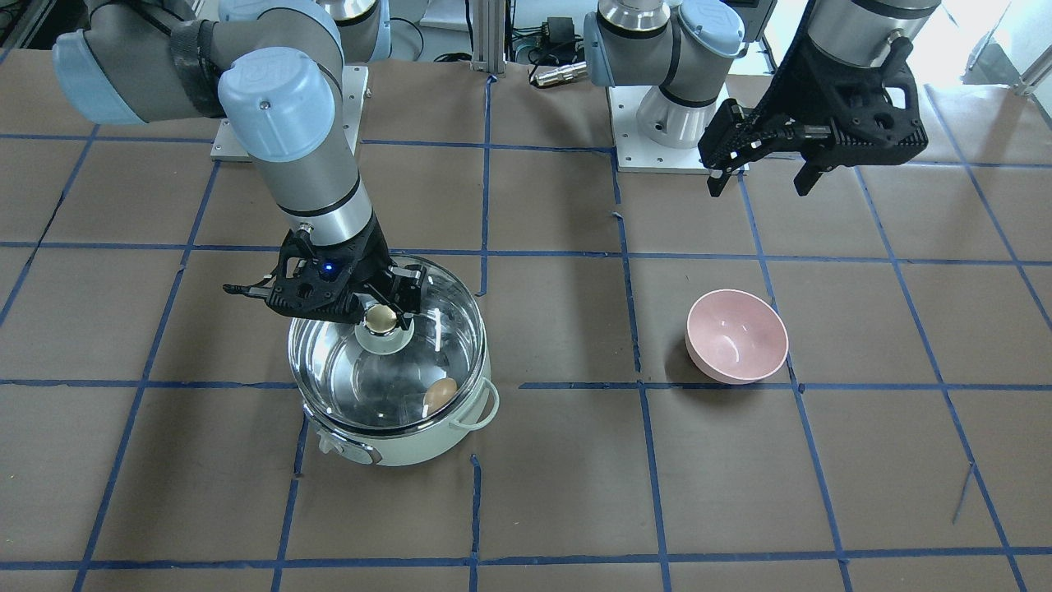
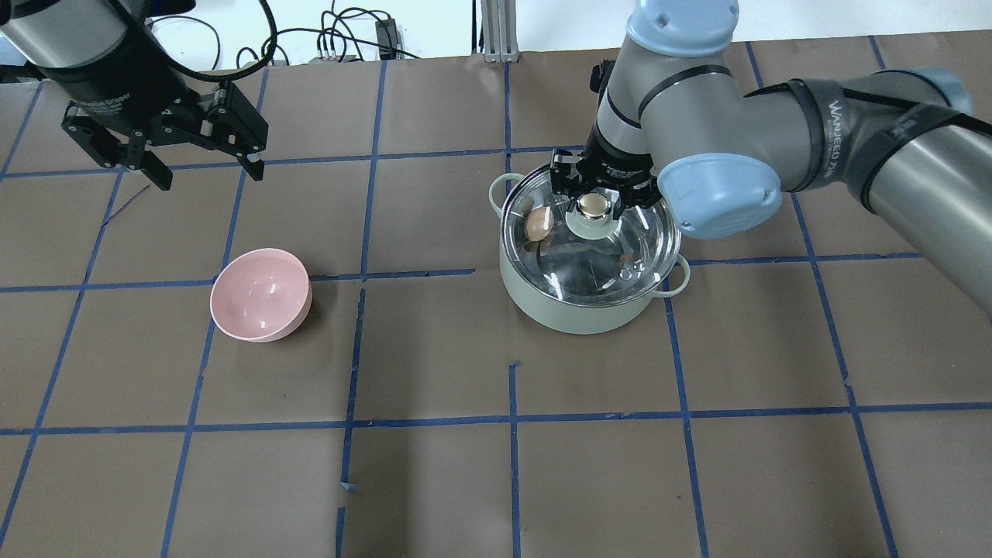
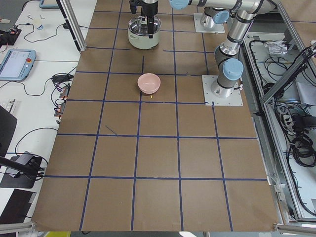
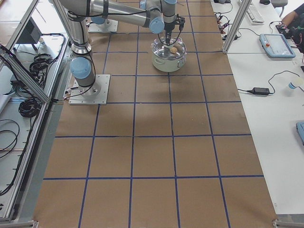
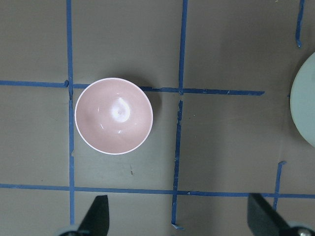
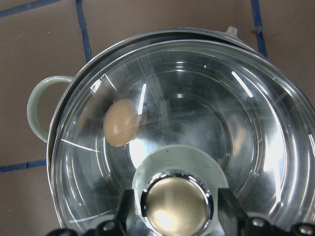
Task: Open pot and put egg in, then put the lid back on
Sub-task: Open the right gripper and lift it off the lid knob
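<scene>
The pale green pot (image 1: 394, 448) stands on the table with the glass lid (image 1: 448, 325) resting on it. The light-brown egg (image 1: 440, 395) lies inside against the steel wall, and shows through the glass in the overhead view (image 2: 536, 225) and the right wrist view (image 6: 120, 123). My right gripper (image 1: 380, 316) is down over the lid, its fingers (image 6: 127, 211) close against both sides of the gold knob (image 6: 176, 206). My left gripper (image 2: 211, 177) is open and empty, held high, far from the pot (image 2: 573, 314).
A pink bowl (image 2: 260, 294), empty, stands on the brown paper below the left gripper and also shows in the left wrist view (image 5: 113, 115). Blue tape lines cross the table. The arm bases stand along the robot's side of the table.
</scene>
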Available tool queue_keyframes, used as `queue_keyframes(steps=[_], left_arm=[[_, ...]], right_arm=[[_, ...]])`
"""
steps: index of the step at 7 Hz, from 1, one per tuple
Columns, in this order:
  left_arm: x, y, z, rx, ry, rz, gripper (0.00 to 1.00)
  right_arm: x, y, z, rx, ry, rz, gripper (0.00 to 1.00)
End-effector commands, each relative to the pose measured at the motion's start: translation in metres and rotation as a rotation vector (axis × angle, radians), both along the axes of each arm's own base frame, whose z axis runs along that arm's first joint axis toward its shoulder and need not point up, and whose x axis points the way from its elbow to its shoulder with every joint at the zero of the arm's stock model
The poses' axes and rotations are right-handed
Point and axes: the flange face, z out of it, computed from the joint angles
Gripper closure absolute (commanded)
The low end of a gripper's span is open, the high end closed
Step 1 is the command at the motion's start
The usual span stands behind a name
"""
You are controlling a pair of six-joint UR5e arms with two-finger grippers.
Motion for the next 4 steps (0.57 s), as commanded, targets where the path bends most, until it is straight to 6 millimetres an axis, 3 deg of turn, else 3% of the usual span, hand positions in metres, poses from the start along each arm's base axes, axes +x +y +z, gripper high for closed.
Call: queue_keyframes(steps=[1, 2, 3, 4], left_arm=[[0.0, 0.0, 0.0, 0.0, 0.0, 0.001, 0.0], [0.0, 0.0, 0.0, 0.0, 0.0, 0.001, 0.0], [0.001, 0.0, 0.0, 0.0, 0.0, 0.003, 0.0], [0.0, 0.0, 0.0, 0.0, 0.0, 0.001, 0.0]], right_arm=[[-0.008, -0.007, 0.009, -0.027, -0.001, 0.0, 0.32], [-0.027, -0.02, 0.032, -0.086, 0.024, 0.015, 0.32], [-0.056, -0.034, 0.058, -0.12, 0.057, -0.026, 0.2], [-0.07, -0.034, 0.084, -0.141, 0.057, -0.049, 0.1]])
